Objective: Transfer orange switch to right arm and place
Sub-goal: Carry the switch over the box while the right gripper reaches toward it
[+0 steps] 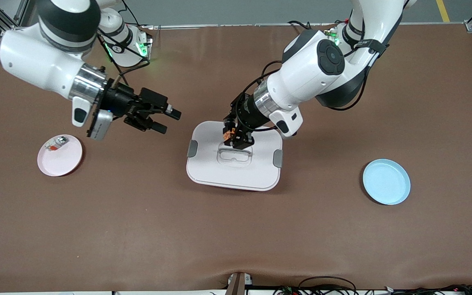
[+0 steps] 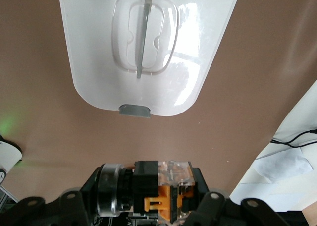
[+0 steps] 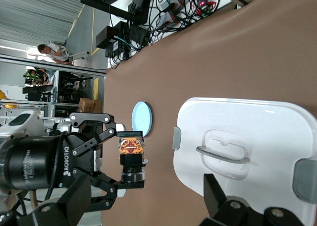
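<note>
Over the white lid (image 1: 260, 172), the left gripper (image 1: 236, 137) is clamped on the orange switch (image 1: 228, 134), while beside the lid the right gripper (image 1: 166, 119) hangs with fingers apart.

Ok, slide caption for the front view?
Left tool holds orange switch over white lid; right tool open.

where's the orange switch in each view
Front view: the orange switch is held in the left end effector, above the white lid.
Left wrist view: at the bottom edge, clamped in the fingers.
Right wrist view: mid-frame, held up by the left end effector.
Shared landmark: the white lid with its clear handle.
</note>
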Tool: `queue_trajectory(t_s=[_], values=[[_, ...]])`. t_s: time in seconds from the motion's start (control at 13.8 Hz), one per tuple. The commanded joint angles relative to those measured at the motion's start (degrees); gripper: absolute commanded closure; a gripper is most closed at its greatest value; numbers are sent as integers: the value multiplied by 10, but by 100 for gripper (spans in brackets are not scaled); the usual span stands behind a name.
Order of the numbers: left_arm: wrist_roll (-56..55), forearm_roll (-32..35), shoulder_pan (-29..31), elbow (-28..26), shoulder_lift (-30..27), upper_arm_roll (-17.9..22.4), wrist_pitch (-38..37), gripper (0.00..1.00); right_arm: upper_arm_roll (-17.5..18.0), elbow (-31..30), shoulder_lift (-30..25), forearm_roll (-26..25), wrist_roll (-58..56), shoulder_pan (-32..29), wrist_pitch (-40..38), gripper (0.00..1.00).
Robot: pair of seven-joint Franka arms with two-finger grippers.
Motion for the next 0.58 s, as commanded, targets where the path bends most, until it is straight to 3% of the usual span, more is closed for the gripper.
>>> queue_trajectory(t_s=[0.0,0.51], values=[[-14,0,-21,18,17,2,35,76,-5,-1,21,28,-6,28,28,0],[-2,18,-45,18,26,5,66,76,-5,29,66,49,13,57,49,0]])
